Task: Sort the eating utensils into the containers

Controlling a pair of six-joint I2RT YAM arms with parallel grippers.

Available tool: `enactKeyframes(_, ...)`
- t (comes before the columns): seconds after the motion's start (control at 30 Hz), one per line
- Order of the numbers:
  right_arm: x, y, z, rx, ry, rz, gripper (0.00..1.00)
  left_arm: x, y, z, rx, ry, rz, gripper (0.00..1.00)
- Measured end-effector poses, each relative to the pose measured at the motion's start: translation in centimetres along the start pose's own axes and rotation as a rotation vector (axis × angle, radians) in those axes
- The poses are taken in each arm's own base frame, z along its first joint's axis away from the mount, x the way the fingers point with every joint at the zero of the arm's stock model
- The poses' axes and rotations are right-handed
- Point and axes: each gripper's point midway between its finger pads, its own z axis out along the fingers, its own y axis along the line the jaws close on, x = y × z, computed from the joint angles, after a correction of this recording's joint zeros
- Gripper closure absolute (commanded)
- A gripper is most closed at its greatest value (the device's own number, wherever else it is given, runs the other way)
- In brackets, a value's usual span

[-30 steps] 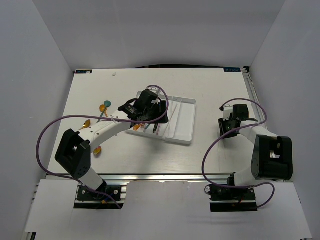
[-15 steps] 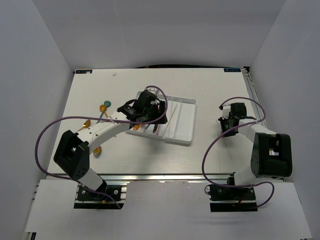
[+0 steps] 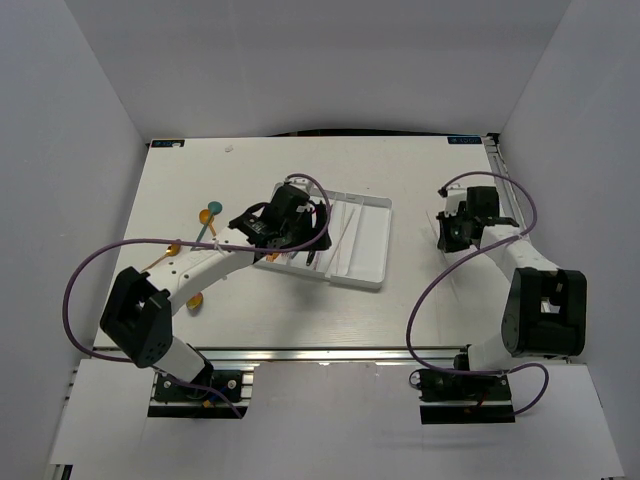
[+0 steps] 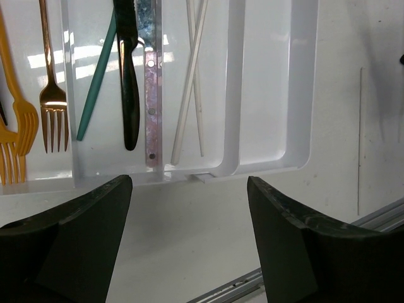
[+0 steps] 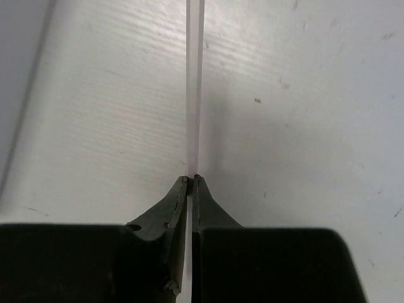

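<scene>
I see right jaws clamped on a chopstick (image 5: 195,82), cut off at top; left jaws apart above tray (image 4: 303,95).

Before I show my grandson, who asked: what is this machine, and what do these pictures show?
A left arm and a right arm stand on a white table. One picture looks down from above; the others come from a camera on each wrist. The left pincer hangs open over a shallow white plastic tray holding orange-gold forks, a black knife and pale chopsticks. The right pincer is shut on one thin pale chopstick. On the table lie small coloured spoons.
</scene>
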Motion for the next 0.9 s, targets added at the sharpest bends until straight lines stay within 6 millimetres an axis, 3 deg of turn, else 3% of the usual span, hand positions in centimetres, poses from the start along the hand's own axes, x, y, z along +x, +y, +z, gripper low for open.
enactKeyframes(0.23,-5.0,3.0,-2.2,-0.141,-0.151,0.007,1.00,0.6,0.7,-0.3,-0.020,-0.001,-0.020,0.14)
enactKeyframes(0.53,-10.5,11.8,-4.0,-0.421,-0.239,0.019,1.00,0.8,1.2,-1.2,-0.025,-0.026,-0.067,0.14)
enactKeyframes(0.7,-12.9,16.7,-3.1,-0.560,-0.223,0.047,1.00,0.6,1.2,-1.7,-0.019,-0.042,-0.088,0.14)
enactKeyframes(0.9,-13.4,21.6,-1.4,-0.673,-0.160,0.082,1.00,0.6,1.4,-2.8,-0.015,-0.065,-0.117,0.14)
